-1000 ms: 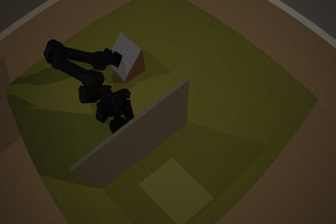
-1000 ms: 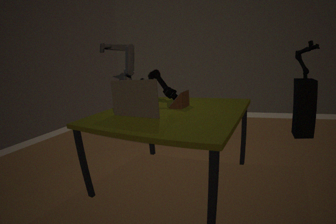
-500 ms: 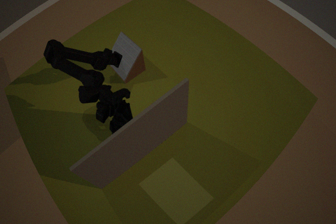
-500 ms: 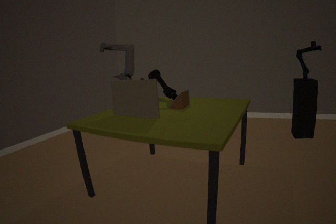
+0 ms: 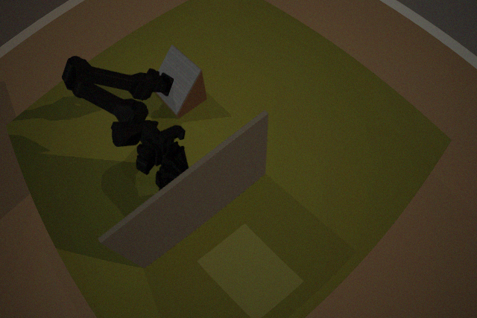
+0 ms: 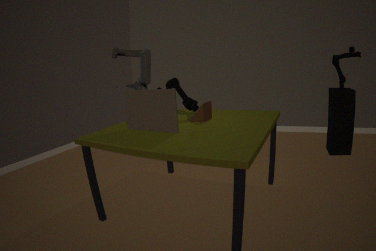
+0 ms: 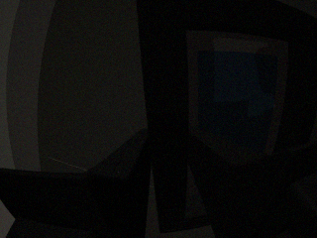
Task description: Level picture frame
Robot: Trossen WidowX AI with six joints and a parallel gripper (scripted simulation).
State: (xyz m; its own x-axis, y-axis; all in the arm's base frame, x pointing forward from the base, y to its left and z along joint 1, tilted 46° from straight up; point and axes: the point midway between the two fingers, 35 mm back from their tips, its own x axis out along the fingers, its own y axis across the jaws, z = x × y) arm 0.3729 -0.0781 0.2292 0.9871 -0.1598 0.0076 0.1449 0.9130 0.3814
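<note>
The picture frame (image 7: pixel 165 74) has a black border, a pale mat and a blue picture, and shows in the very dark wrist view. Its left bar leans a little there, with its top toward the left; the true tilt is hard to tell. My gripper (image 7: pixel 165 134) is shut on that left bar, one finger on each side. In the top view the gripper (image 5: pixel 172 170) is at the far face of the upright wall panel (image 5: pixel 203 195) (image 6: pixel 148 111), its tips hidden behind the panel's top edge. The top and exterior views show the panel's back, so the frame is hidden there. The screw and notched strip are hidden.
The panel stands on the yellow-green table (image 5: pixel 327 133) (image 6: pixel 212 141). A wedge block (image 5: pixel 196 94) (image 6: pixel 206 111) stands at the arm's base. Farther off are a grey arm (image 6: pixel 145 66) and a black pedestal (image 6: pixel 339 120) with another arm. A thin pale line (image 7: pixel 66 164) crosses the panel beside the frame.
</note>
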